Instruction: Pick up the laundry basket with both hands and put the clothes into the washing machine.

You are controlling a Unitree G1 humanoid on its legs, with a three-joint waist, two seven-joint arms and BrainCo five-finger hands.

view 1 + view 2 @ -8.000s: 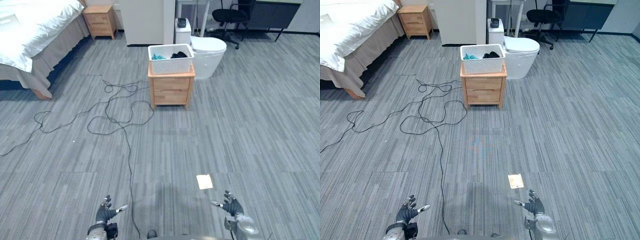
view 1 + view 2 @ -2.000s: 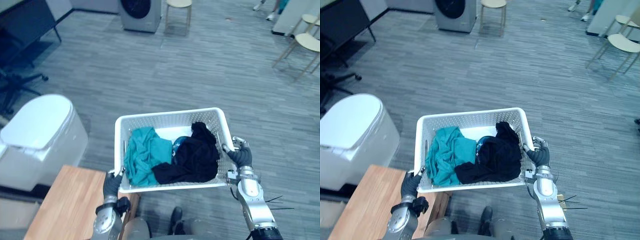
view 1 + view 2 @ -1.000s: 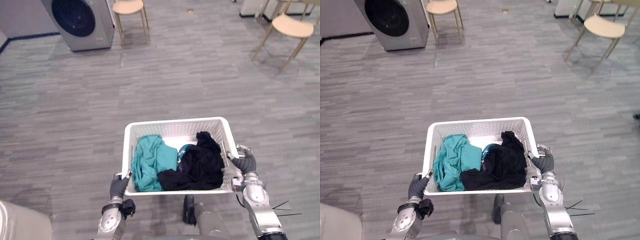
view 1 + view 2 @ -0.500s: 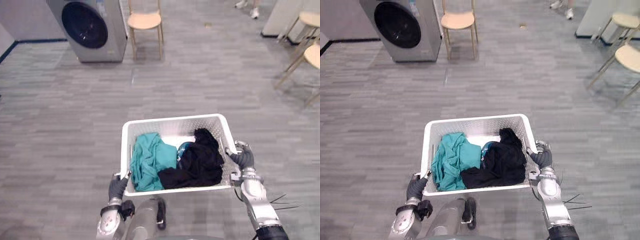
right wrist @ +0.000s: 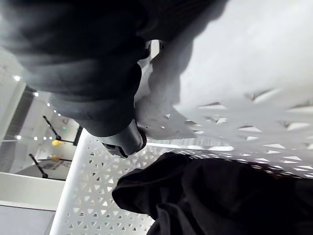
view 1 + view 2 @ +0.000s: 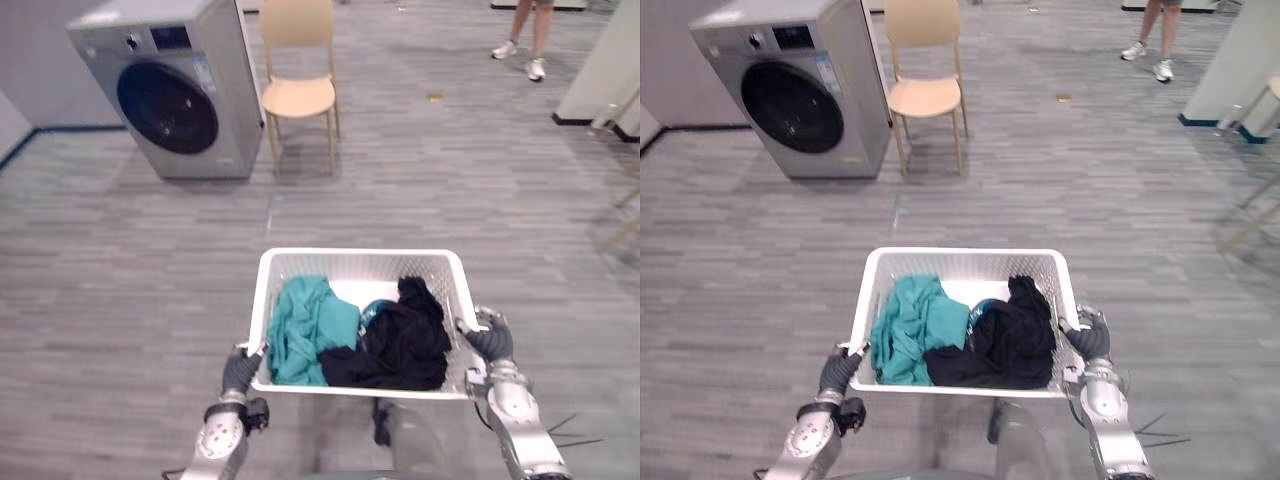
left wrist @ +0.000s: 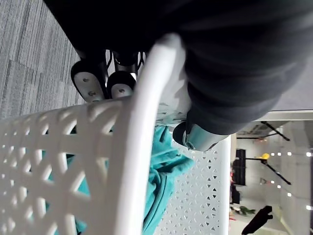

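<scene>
Laundry basket (image 6: 360,256) at lower centre, held above the floor (image 6: 120,300); teal garment (image 6: 305,338) inside left, black garment (image 6: 402,346) inside right; left hand (image 6: 238,372) and right hand (image 6: 491,341) each curled over a side rim; washing machine (image 6: 172,96) at upper left.

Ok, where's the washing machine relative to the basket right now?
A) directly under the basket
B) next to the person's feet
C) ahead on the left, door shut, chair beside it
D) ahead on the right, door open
C: the washing machine stands ahead and to the left of the basket, its round door shut, with the chair right beside it.
</scene>
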